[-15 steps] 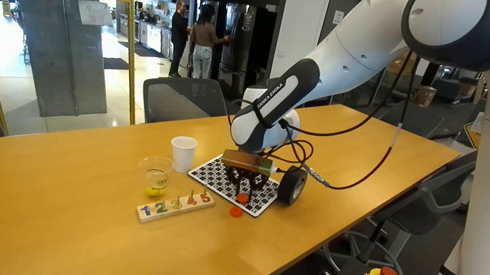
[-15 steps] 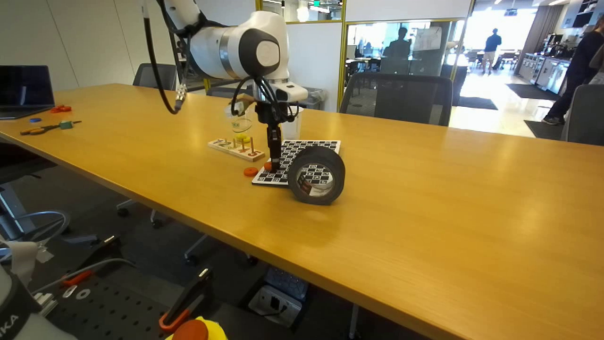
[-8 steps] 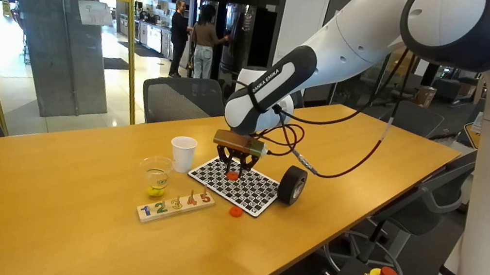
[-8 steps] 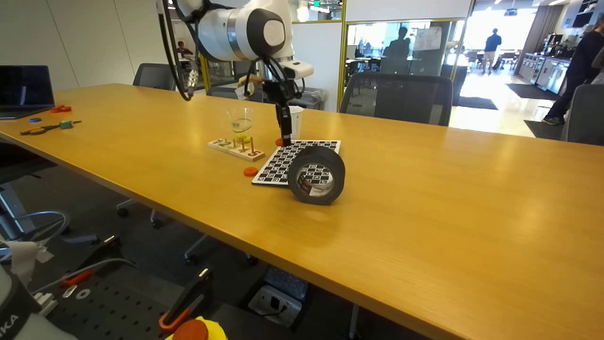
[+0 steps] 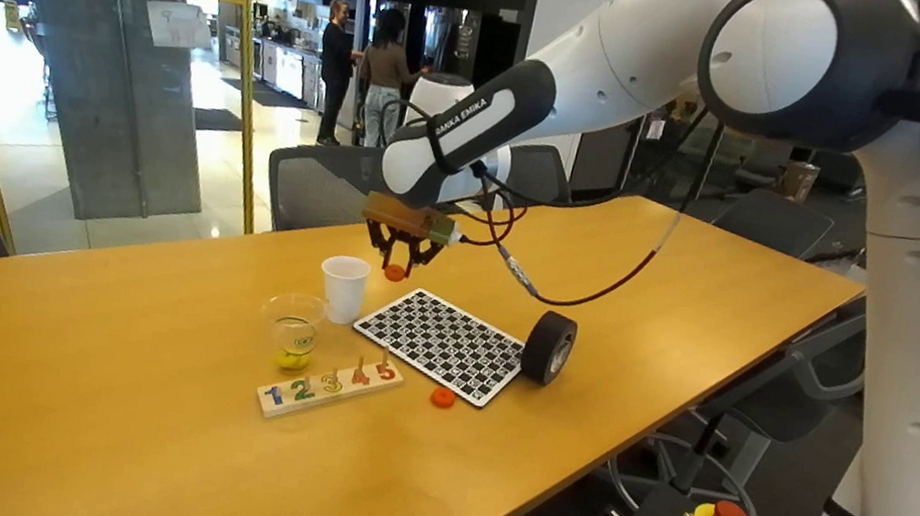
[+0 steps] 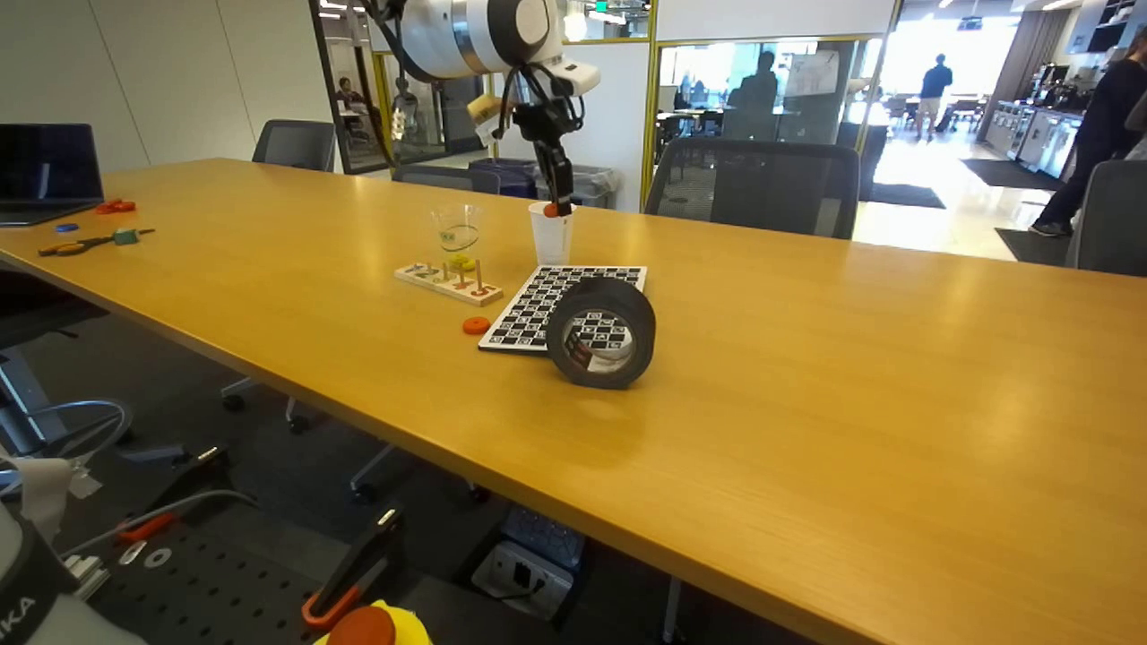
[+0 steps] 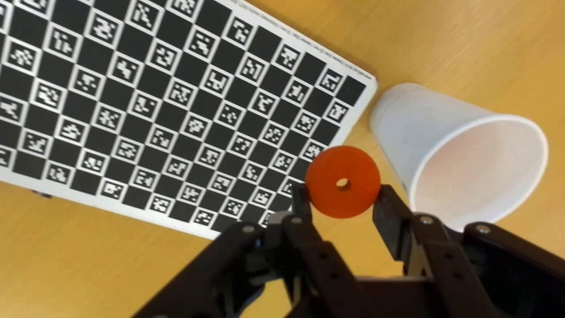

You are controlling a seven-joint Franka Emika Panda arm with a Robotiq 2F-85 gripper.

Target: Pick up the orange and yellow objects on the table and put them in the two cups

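disc [image 7: 343, 170], orange, just right of centre in the wrist view, looked light, stiff and best held by opposite edges, where the gripper [image 7: 343, 198] pinched it.

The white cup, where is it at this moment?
In the wrist view, the white cup is at right, beside a corner of the checkered marker board, right of the orange disc in the gripper.

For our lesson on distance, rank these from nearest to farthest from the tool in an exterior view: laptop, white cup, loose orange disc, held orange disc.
1. Held orange disc: gripped by the tool.
2. White cup: upright, beside the checkered board.
3. Loose orange disc: left of the board in this view.
4. Laptop: at this view's left edge.
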